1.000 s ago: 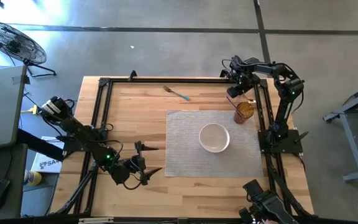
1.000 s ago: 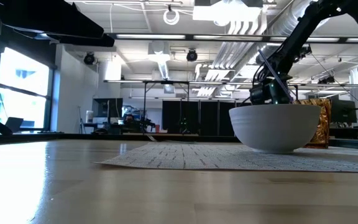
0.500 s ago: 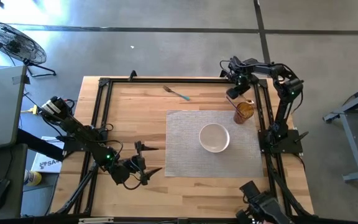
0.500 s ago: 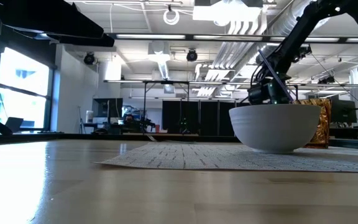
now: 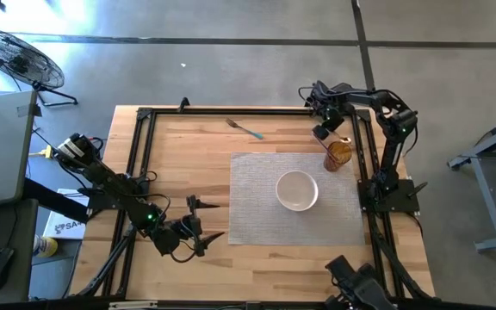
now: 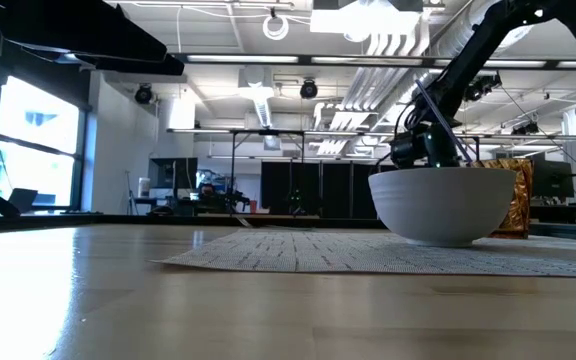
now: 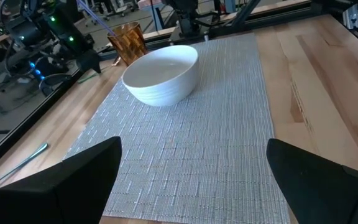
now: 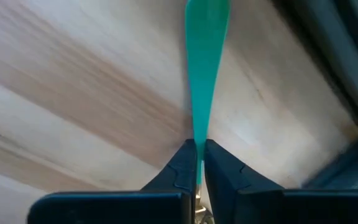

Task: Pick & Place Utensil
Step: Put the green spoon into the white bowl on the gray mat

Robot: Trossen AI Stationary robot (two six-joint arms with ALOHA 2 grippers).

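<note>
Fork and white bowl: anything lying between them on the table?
Nothing stands between the fork and bowl, high view: only bare wood, then woven placemat.

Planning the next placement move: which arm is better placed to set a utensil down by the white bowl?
The right. Its gripper is shut on a teal-handled utensil, near the amber glass. The left gripper sits open and empty at the woven grey placemat's other side from the white bowl.

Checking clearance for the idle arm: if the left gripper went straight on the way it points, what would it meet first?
The left gripper, jaws open over the placemat, points at the white bowl. Likely the bowl first, unless it passes above; height is unclear. The amber cup stands beyond.
</note>
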